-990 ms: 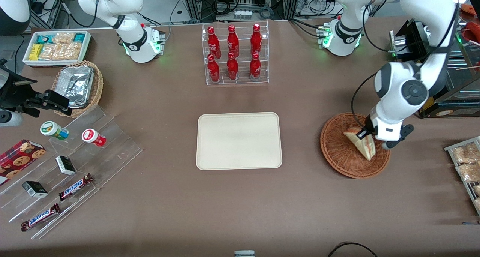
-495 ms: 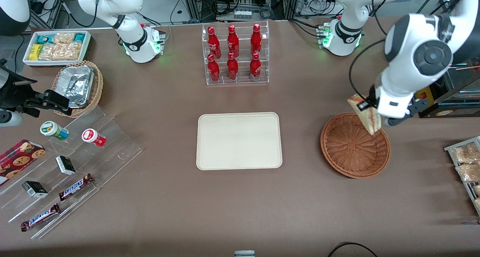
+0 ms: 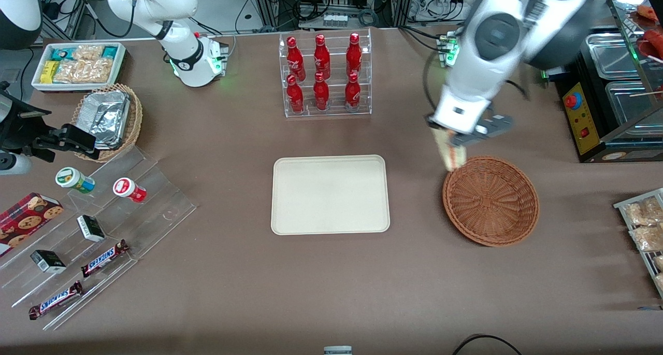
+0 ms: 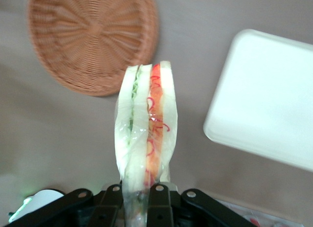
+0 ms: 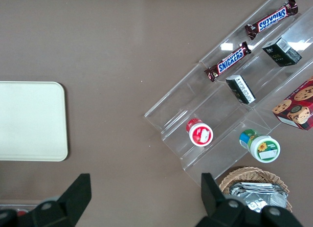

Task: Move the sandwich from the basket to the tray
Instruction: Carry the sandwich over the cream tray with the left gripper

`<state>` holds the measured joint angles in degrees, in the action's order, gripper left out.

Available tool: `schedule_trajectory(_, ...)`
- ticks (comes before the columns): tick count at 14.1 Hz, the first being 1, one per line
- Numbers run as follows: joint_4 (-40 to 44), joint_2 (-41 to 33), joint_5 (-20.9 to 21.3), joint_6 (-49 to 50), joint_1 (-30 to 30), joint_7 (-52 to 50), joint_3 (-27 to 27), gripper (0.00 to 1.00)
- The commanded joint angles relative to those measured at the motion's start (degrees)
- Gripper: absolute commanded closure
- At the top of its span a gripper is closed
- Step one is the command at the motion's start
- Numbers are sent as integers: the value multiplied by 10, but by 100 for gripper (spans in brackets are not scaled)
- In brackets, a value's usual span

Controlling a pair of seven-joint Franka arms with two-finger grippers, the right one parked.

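In the front view, the gripper (image 3: 458, 137) is seen in the air above the table, just off the rim of the basket (image 3: 490, 200) on the side facing the tray (image 3: 330, 194). The sandwich (image 3: 449, 151) is pinched between the fingers and hangs below them, its long axis pointing down and its lower tip near the basket's rim without resting on it. The basket itself holds nothing. The tray lies flat, well apart from the basket, toward the parked arm's end of the table, at about the same nearness to the front camera. The coming move is judged to be mainly a sideways carry from the basket toward the tray, followed by a lowering.

In the left wrist view, the fingers (image 4: 157, 193) are closed tightly on the narrow end of the sandwich (image 4: 146, 134), which is wrapped in clear film and stands straight out from them, with the green and red filling layers showing along its edge. The basket (image 4: 93, 38) and the tray (image 4: 266, 97) are seen lower down, on either side of the sandwich's free end; neither is touched.

In the right wrist view, a bare part of the tray (image 5: 29, 120) is shown, along with the clear snack shelf and the foil-filled basket; the sandwich is not seen.
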<state>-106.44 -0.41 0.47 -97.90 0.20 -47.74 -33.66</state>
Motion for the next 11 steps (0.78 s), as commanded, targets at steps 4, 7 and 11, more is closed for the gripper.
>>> schedule_trajectory(4,21,96,16,-117,-52,-115,-93,100)
schedule_trajectory(7,41,153,59,-158,-92,-153,-93,100)
schedule_trajectory(11,96,256,146,-173,-130,-212,-92,100)
